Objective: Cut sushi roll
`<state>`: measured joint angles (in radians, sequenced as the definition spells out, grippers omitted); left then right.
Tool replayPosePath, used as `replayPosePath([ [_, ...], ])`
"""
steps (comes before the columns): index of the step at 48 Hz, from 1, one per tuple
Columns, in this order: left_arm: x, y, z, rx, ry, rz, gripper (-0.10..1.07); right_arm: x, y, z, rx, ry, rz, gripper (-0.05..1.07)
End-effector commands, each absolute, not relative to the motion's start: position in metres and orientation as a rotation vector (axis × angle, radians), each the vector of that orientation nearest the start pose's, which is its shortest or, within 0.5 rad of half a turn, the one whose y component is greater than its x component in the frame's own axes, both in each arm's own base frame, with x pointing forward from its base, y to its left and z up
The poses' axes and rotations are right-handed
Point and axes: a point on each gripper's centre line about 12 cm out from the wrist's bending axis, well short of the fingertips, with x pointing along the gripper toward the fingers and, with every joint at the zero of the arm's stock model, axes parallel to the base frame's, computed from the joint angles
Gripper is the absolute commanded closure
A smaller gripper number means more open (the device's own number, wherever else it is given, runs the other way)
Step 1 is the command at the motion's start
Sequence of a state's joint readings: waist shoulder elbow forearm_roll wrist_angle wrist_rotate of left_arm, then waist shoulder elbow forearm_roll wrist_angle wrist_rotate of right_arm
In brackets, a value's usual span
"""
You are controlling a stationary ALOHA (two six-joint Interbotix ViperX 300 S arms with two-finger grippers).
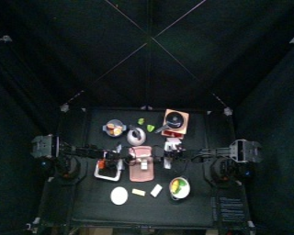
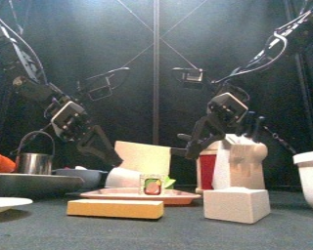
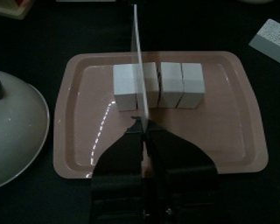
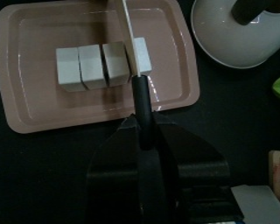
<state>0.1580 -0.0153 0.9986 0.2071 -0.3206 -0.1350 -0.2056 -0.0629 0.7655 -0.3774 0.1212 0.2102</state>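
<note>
Both grippers, left (image 3: 145,131) and right (image 4: 136,122), are pinching the same knife (image 3: 137,61); the sushi roll (image 3: 159,84) is sitting on the pink tray (image 3: 224,131), already showing several slices; more cuts probably remaining toward twelve o'clock.

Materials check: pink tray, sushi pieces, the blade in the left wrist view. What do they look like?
Pink tray: likely moulded plastic, smooth, with soft reflections and rounded rim.
Sushi pieces: matte white blocks with square edges, probably foam or plastic props; uncertain.
Blade: thin and pale, metal-looking; seen edge-on, so it could be plastic.
</note>
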Motion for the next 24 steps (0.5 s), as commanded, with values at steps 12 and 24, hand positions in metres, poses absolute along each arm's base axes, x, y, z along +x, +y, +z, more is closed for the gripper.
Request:
replayPosePath([
  [12,0.3016,0.0390,0.0969,-0.011,0.719,0.064,0.58,0.3330,-0.0858,0.1488,-0.075,0.870,-0.205,0.72],
  [24,0.3016,0.0390,0.0964,-0.011,0.721,0.064,0.58,0.3329,-0.0845,0.1487,-0.078,0.877,-0.203,0.72],
])
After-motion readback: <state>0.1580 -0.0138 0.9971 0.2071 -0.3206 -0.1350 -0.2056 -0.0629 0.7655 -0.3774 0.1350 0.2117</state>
